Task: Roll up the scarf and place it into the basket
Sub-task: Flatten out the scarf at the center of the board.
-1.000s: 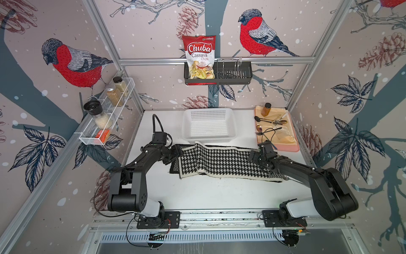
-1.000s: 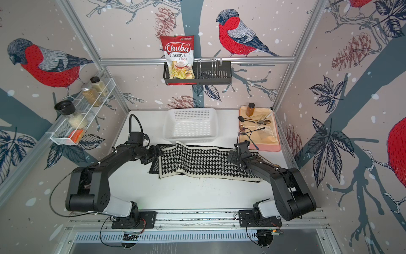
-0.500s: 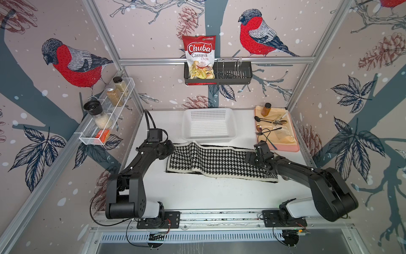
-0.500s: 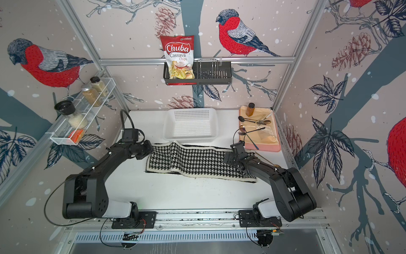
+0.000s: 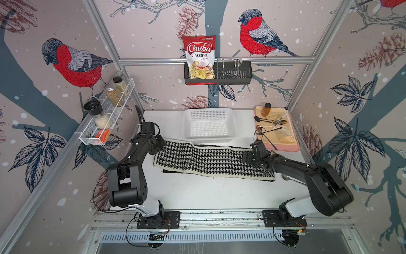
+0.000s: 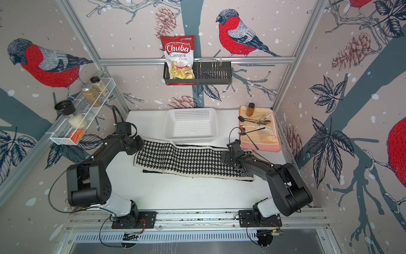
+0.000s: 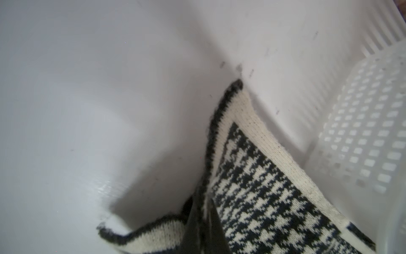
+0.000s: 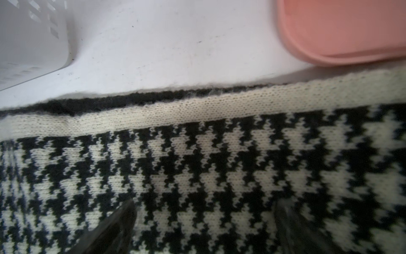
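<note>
Checks in black and cream face up on the scarf, which lies stretched out on the white tabletop in the middle of both top views. It runs from the middle left to the middle right and dips a little lower on the right. It is not rolled up. The white basket sits just above it in the frame, by the back wall, and the scarf is outside it. The scarf's upper edge lies very close to the basket's front side; we cannot tell if they touch.

Our left hand is at the scarf's left end. In the left wrist view its fingers are squeezed shut on the scarf's black-and-cream edge, and the cloth folds a little there.

Our right hand is over the scarf's right part. In the right wrist view its two fingers stand wide apart with the checks showing between them, and it holds nothing. We cannot tell if the fingertips press on the cloth. The pink tray sits at the right, just above that hand.
</note>
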`<state>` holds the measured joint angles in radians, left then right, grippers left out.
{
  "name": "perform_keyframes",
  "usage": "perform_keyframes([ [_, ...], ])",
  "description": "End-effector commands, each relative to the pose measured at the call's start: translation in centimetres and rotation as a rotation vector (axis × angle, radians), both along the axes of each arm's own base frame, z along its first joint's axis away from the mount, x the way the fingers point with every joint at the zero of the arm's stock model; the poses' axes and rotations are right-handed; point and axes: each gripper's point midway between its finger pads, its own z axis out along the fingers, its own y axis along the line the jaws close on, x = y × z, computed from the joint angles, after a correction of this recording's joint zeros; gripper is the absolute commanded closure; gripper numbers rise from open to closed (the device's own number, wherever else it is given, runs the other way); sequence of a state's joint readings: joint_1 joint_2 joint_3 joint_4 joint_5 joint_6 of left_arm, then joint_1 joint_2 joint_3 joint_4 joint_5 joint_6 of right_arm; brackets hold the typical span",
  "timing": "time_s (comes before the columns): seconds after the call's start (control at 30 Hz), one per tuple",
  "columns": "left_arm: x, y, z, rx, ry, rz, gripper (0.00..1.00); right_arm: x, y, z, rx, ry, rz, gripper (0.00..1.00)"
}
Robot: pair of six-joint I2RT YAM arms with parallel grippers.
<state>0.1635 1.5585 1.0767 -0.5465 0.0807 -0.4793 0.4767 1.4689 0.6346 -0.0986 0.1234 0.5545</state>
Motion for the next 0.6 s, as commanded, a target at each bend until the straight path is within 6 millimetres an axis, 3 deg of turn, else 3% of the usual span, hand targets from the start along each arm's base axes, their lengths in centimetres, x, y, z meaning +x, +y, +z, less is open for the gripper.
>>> perform_keyframes([
  [0.0,-0.9,1.1,-0.2,0.046,0.044,0.011,1.0,-0.3,-0.2,-0.2,-0.017,0.02,0.001,0.01],
  [0.13,-1.0,1.9,-0.7,0.06,0.058,0.026,1.0,0.0,1.1,1.2,0.024,-0.026,0.028,0.0],
  [0.3,-0.8,1.9,-0.8,0.04,0.047,0.024,1.0,0.5,1.0,4.0,0.025,-0.1,0.016,0.0],
  [0.47,-2.6,6.2,0.1,0.117,0.046,0.183,1.0,0.5,1.4,4.7,0.007,-0.093,0.042,0.0],
  [0.57,-4.2,9.0,1.8,0.194,0.033,0.288,1.0,0.5,1.8,4.3,-0.018,-0.078,0.051,0.0],
])
